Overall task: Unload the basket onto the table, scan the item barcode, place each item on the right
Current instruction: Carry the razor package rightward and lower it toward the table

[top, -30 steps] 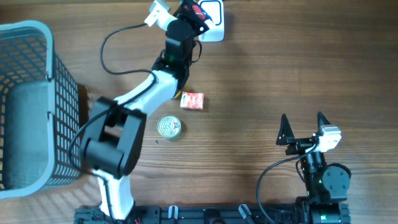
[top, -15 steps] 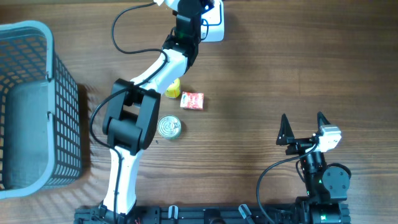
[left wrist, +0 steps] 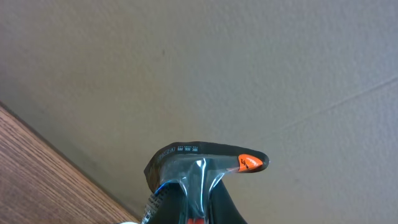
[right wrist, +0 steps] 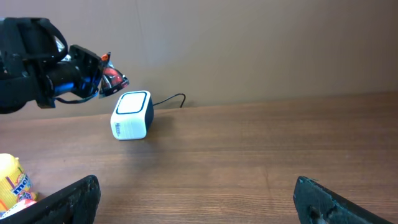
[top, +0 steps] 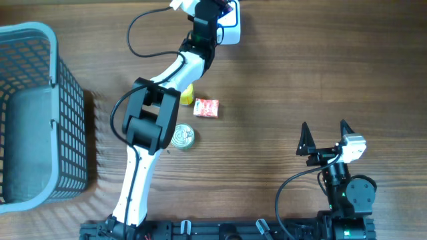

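Reaching to the top centre of the overhead frame, the left gripper [top: 215, 9] is pinched tight on a small plastic packet [left wrist: 205, 157], clear and dark with an orange corner. In the right wrist view the packet sits up in the air at upper left, just above and slightly left of the white barcode scanner [right wrist: 132, 115]; whether its barcode faces the scanner cannot be told. The scanner stands on the wooden table [top: 300, 67] at the top edge of the overhead frame, a black cable trailing from it. The right gripper [top: 325, 130] rests at lower right with its fingers [right wrist: 68, 199] spread wide and nothing between them. Left of centre lie a yellow item [top: 187, 95], a red packet [top: 206, 108] and a tin can [top: 181, 137]. A blue-grey mesh basket [top: 67, 87] fills the left edge.
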Robot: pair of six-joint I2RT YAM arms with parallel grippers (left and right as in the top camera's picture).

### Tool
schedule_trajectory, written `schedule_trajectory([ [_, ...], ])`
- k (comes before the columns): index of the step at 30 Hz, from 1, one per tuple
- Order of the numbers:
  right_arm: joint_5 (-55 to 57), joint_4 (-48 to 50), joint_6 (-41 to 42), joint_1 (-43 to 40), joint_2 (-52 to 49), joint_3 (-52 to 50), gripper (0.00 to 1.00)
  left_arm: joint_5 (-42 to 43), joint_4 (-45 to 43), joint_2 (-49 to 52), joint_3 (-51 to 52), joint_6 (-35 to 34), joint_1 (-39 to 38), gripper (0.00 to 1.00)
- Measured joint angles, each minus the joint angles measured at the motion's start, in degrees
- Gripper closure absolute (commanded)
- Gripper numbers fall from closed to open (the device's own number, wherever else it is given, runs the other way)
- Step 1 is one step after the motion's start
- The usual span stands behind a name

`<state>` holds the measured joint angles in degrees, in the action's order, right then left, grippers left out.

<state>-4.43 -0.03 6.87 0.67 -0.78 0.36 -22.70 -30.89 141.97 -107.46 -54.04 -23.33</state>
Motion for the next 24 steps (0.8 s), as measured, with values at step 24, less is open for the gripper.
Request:
schedule_trajectory([
  [24,0.0,0.0,0.0,0.0,0.0,0.0,0.0,5.46,2.03,1.27,-2.71,9.7,-5.99,0.96],
])
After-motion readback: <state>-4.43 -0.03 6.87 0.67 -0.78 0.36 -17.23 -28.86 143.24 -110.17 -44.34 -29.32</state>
